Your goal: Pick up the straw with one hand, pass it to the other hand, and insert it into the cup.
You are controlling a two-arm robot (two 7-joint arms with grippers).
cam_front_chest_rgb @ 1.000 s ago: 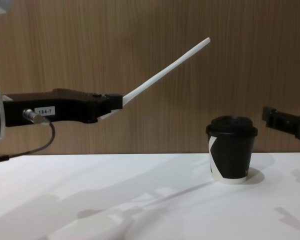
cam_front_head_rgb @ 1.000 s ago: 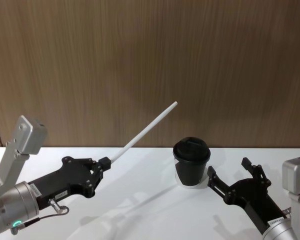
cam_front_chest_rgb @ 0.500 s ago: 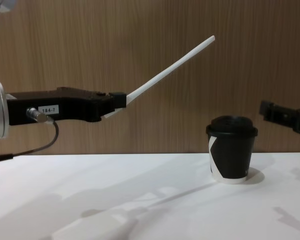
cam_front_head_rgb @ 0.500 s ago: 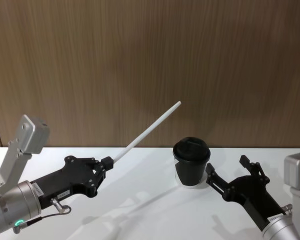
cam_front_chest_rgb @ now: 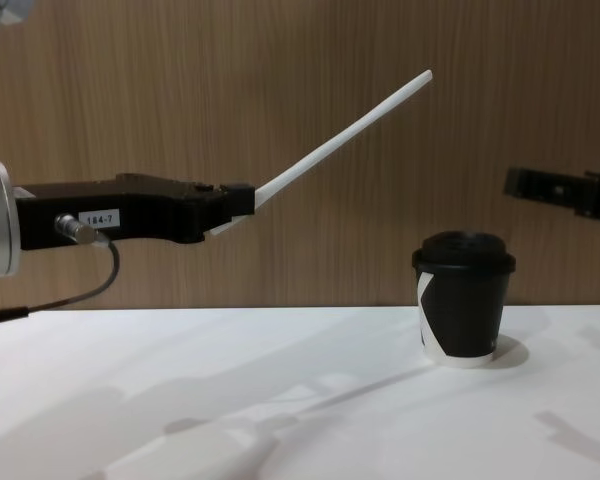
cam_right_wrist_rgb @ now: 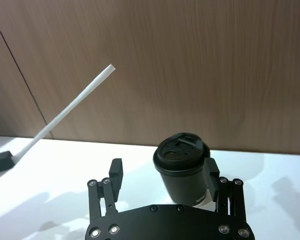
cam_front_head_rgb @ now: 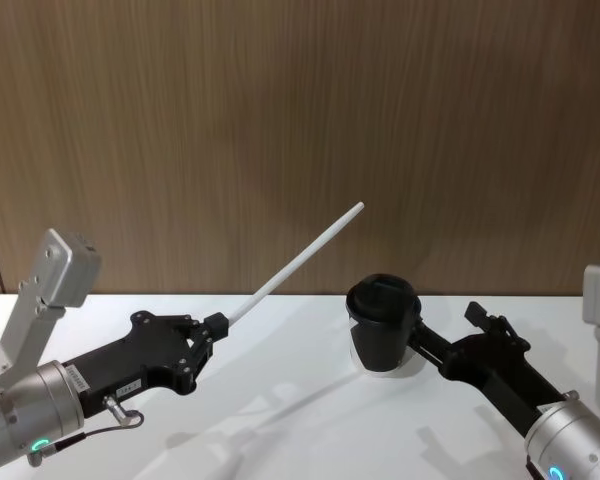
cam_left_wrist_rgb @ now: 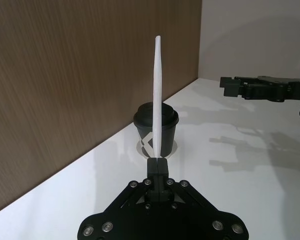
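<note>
Above the table (cam_front_chest_rgb: 180,380), straw (cam_front_head_rgb: 295,263): held in the air by its lower end, well clear of the surface and left of the cup (cam_front_head_rgb: 383,322).
Straw's look: long, thin, white and straight — no bend or kink to be seen.
Long axis: slants up and toward the robot's right, with the free tip high against the wood wall (cam_front_head_rgb: 430,120), above and left of the lid.
Left gripper (cam_front_head_rgb: 212,328): jaws clamped on the straw's low end; most of its length sticks out free.
Right gripper (cam_front_head_rgb: 446,326): jaws wide apart, holding nothing, right of the cup and higher than its lid in the chest view.
Key relation: the free tip points toward the right gripper but stands well apart from it, leftward and up from its jaws. The open fingers are turned to the cup, not to the shaft.
Cup: upright on the table, black, domed lid on.
Step in hand: likely the right gripper's reach for the cup — insertion not yet begun.
</note>
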